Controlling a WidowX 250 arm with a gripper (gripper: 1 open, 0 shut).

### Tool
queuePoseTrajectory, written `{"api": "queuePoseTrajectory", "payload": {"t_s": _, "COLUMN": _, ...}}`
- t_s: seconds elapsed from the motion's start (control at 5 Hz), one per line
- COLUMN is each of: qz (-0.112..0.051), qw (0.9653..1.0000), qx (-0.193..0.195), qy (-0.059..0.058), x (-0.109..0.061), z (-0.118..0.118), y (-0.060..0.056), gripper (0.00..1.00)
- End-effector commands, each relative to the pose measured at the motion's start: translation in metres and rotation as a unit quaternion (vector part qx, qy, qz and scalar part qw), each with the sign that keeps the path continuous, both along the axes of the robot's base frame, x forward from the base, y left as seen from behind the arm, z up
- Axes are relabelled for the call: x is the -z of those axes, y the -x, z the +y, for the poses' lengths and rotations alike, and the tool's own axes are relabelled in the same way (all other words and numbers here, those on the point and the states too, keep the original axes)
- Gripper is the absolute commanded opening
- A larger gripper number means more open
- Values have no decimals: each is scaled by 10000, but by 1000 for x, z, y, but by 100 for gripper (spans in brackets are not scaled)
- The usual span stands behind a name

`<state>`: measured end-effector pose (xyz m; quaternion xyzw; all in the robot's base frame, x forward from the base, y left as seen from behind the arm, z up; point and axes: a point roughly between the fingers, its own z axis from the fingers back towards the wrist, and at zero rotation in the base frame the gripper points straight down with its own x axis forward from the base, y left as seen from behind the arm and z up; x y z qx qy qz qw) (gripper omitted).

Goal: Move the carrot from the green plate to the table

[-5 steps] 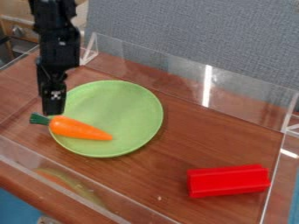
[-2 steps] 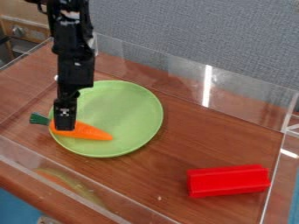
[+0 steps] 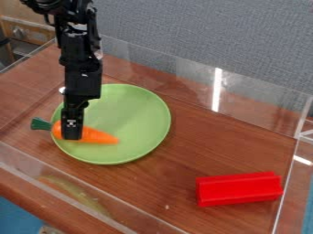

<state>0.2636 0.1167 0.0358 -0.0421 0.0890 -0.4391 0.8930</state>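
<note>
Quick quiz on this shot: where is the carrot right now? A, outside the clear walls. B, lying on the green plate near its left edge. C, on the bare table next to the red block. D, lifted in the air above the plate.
B: the carrot lies on the green plate by its left rim, under the end effector, far from the red block.

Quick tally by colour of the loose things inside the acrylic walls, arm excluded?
Orange: 1, the carrot
Green: 1, the green plate
Red: 1, the red block
Total: 3
</note>
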Motion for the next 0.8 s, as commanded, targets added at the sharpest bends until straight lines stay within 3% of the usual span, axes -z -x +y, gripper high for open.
{"api": "queuePoseTrajectory", "payload": {"t_s": 0.0, "qz": -222, "qw": 9997, "qx": -28, "qy": -58, "x": -6, "z": 12, "y": -9, "gripper": 0}}
{"api": "queuePoseTrajectory", "payload": {"t_s": 0.2, "qz": -234, "qw": 9997, "qx": 36, "qy": -39, "x": -2, "z": 16, "y": -12, "gripper": 0}}
{"api": "queuePoseTrajectory", "payload": {"t_s": 0.6, "qz": -265, "qw": 9996, "qx": 77, "qy": -22, "x": -21, "z": 21, "y": -7, "gripper": 0}}
